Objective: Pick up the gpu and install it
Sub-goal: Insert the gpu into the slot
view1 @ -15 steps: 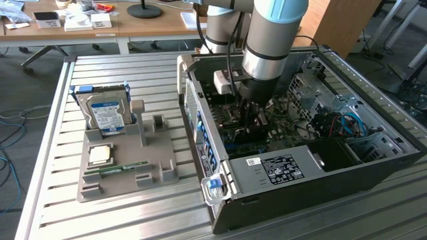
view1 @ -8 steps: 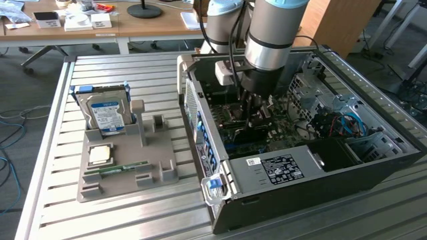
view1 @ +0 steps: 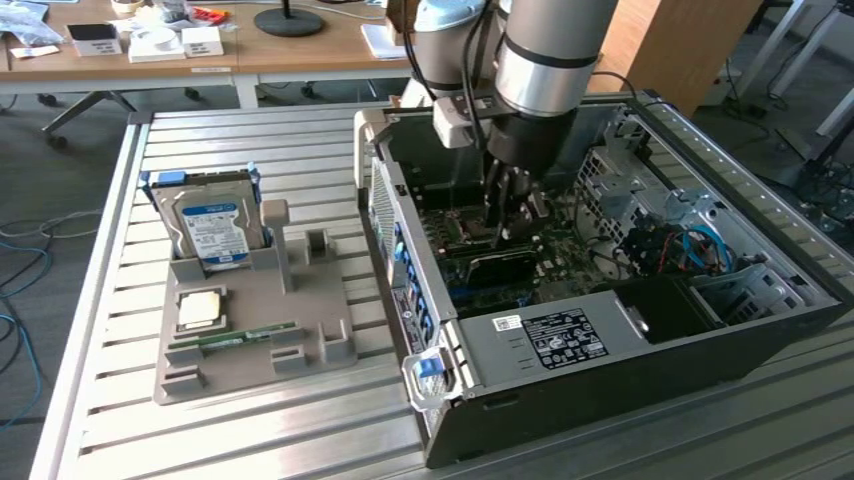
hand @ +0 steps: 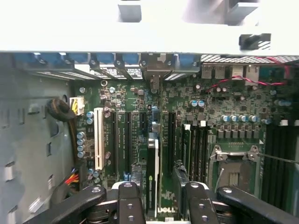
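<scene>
The gpu [hand: 153,172] stands on edge in a motherboard [hand: 196,116] slot inside the computer case [view1: 694,330], apparently seated; the pincer [hand: 156,196] hangs just above it with jaws wide, holding nothing, so the install looks essentially done

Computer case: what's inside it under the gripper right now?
Inside the computer case, the open gripper straddles the gpu standing edge-on in a motherboard slot. Its slot contact is hidden.
</scene>
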Robot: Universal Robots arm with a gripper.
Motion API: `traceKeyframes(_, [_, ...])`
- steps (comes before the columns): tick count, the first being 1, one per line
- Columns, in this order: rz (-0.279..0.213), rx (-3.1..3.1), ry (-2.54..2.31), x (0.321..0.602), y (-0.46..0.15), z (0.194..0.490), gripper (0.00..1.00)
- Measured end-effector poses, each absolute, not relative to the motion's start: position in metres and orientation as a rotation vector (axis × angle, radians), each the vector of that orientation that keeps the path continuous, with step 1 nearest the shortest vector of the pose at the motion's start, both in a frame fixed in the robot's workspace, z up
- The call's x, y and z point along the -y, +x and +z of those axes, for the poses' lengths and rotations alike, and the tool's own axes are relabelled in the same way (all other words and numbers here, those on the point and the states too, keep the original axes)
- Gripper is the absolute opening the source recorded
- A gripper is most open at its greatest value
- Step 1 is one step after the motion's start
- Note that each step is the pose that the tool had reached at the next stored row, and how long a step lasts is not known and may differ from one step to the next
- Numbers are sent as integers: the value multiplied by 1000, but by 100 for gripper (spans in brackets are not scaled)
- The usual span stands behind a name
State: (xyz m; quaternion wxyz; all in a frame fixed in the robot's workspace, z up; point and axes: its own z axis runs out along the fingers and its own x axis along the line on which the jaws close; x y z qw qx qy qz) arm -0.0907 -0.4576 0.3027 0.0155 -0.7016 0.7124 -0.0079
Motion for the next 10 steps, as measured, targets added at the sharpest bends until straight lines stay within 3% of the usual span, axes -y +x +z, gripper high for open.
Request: traceKeyframes(10, [-24,-2216,-2183,458,-91,330,40])
